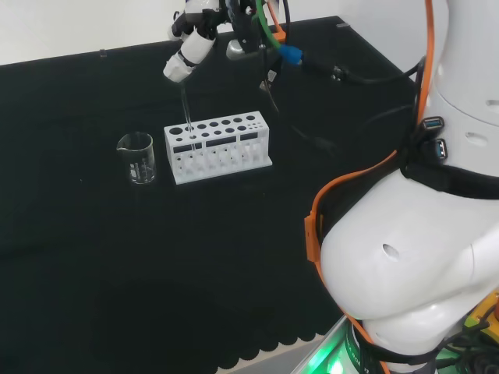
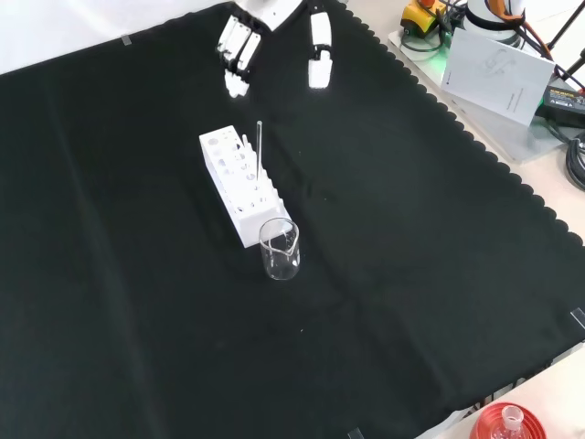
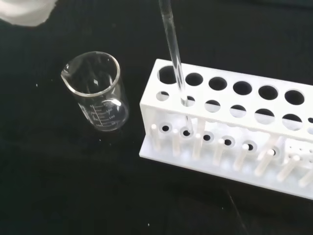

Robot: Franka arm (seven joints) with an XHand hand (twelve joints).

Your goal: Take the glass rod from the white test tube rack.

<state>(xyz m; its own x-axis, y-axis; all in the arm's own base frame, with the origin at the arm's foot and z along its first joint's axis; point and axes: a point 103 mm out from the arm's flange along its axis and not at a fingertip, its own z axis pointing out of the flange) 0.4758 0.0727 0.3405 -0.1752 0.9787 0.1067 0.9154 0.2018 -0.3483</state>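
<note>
Hovering over the glass rod (image 1: 187,117) (seemingly untouched), the hand (image 2: 239,44) hangs slack-fingered.

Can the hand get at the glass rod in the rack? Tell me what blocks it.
Probably yes. The glass rod stands upright in the white test tube rack, its top clear above the holes. The hand is open above it, and the beaker stands off the rack's end, out of the way.
</note>
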